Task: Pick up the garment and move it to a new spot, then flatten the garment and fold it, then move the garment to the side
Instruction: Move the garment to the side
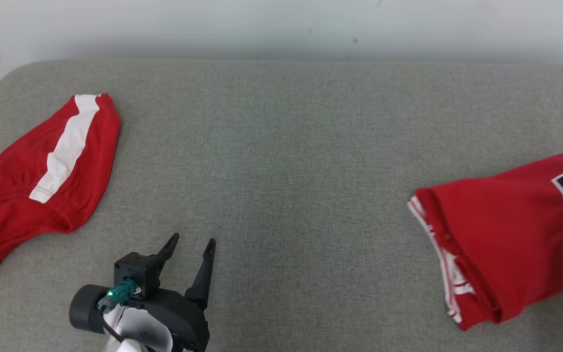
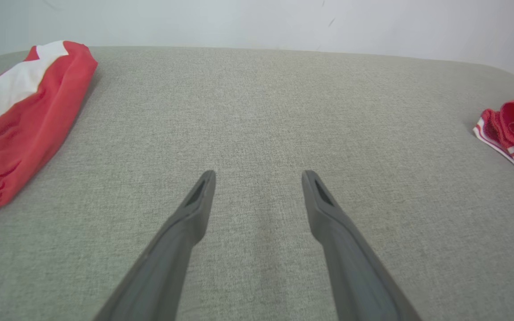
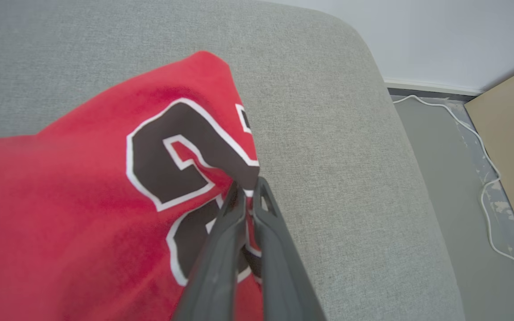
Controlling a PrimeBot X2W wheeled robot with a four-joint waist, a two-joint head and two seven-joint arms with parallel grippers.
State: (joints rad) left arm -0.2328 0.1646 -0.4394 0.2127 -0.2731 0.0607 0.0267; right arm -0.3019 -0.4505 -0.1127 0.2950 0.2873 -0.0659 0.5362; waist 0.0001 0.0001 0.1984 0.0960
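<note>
Right wrist view: my right claw (image 3: 248, 196) is pinched shut on the edge of the jersey (image 3: 83, 200).
The jersey lies folded at the right end of the pad (image 1: 281, 146), near its rim. My left claw (image 1: 192, 240) hangs spread over bare pad, holding nothing, with the shorts (image 1: 42, 166) well to its left. My worry is that I seem to grip only the upper layers, so a pull may peel the fold apart or drag cloth over the rim. The lettering is a black, white-edged digit, probably a 2; a second mark is half hidden under the claw. No brand is legible.
</note>
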